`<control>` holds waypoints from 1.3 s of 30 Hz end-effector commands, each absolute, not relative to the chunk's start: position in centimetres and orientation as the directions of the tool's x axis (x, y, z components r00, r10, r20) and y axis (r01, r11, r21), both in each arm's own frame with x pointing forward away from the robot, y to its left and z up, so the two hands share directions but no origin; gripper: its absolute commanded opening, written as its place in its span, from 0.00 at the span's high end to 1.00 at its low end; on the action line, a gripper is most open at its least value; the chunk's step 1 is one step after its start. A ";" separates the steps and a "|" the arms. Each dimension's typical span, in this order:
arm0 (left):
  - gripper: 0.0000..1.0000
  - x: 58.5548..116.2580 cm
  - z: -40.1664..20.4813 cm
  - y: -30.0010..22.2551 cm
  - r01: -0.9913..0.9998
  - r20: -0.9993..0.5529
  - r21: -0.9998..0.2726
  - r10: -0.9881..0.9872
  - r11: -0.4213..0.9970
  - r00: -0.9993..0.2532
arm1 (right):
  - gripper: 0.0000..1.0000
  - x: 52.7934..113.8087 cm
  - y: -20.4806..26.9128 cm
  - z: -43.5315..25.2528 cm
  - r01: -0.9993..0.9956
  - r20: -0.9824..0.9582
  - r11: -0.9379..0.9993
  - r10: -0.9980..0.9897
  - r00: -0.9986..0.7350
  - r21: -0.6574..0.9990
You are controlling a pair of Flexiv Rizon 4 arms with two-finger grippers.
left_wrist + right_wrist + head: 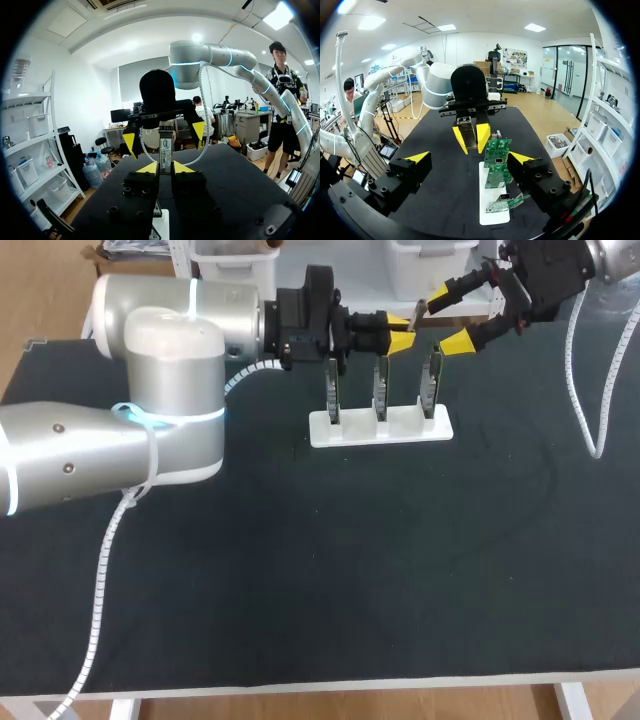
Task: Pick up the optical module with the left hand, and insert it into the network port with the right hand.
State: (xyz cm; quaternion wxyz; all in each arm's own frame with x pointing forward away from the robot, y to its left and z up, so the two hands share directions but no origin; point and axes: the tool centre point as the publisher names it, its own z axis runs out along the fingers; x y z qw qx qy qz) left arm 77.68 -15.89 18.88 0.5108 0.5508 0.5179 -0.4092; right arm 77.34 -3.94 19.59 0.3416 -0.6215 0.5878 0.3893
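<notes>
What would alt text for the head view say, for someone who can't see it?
Above a black table, the left gripper holds a small optical module out toward the open right gripper, whose yellow tips are still short of it. Close by, three circuit boards stand upright in a white holder.

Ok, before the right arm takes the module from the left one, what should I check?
1. Left gripper shut on the silver metal optical module: ok.
2. Right gripper open for the take: ok, fingers wide apart.
3. Module between the right fingers: not ok, it sits ahead of their tips.
4. Module's free end exposed beyond the left fingertips: ok.
5. Three green circuit boards upright in the white holder: ok.
6. Network port open and unblocked: cannot tell, too small to see.
</notes>
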 end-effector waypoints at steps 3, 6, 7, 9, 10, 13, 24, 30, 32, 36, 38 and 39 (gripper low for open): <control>1.00 77.7 18.8 -15.9 0.989 -0.980 0.139 0.153 0.058 0.129 | 0.00 77.2 -3.9 19.6 -0.997 -0.885 -0.073 -0.466 0.006 0.032; 1.00 77.7 18.8 -15.9 0.989 -0.980 0.139 0.153 0.058 0.129 | 0.00 77.2 -3.9 19.6 -0.997 -0.885 -0.073 -0.466 0.006 0.032; 1.00 77.7 18.8 -15.9 0.989 -0.980 0.139 0.153 0.058 0.129 | 0.00 77.2 -3.9 19.6 -0.997 -0.885 -0.073 -0.466 0.006 0.032; 1.00 77.7 18.8 -15.9 0.989 -0.980 0.139 0.153 0.058 0.129 | 0.00 77.2 -3.9 19.6 -0.997 -0.885 -0.073 -0.466 0.006 0.032; 1.00 77.7 18.8 -15.9 0.989 -0.980 0.139 0.153 0.058 0.129 | 0.00 77.2 -3.9 19.6 -0.997 -0.885 -0.073 -0.466 0.006 0.032; 1.00 77.7 18.8 -15.9 0.989 -0.980 0.139 0.153 0.058 0.129 | 0.00 77.2 -3.9 19.6 -0.997 -0.885 -0.073 -0.466 0.006 0.032; 1.00 77.7 18.8 -15.9 0.989 -0.980 0.139 0.153 0.058 0.129 | 0.00 76.9 -1.3 22.6 -0.989 -0.876 -0.135 -0.466 0.121 -0.065; 1.00 77.7 18.8 -15.9 0.989 -0.980 0.139 0.153 0.058 0.129 | 0.00 77.0 -1.1 22.4 -0.989 -0.876 -0.128 -0.467 0.122 -0.069; 1.00 77.7 18.8 -15.9 0.989 -0.980 0.139 0.153 0.058 0.129 | 0.00 77.0 -1.2 22.2 -0.991 -0.879 -0.122 -0.463 0.112 -0.062; 1.00 77.7 18.8 -15.9 0.989 -0.980 0.139 0.153 0.058 0.129 | 0.00 77.0 -1.2 22.2 -0.991 -0.879 -0.122 -0.463 0.112 -0.062; 1.00 77.7 18.8 -15.9 0.989 -0.980 0.139 0.153 0.058 0.129 | 0.00 77.0 -1.2 22.2 -0.991 -0.879 -0.122 -0.463 0.112 -0.062; 1.00 77.7 18.8 -15.9 0.989 -0.980 0.139 0.153 0.058 0.129 | 0.00 77.0 -1.2 22.2 -0.991 -0.879 -0.122 -0.463 0.112 -0.062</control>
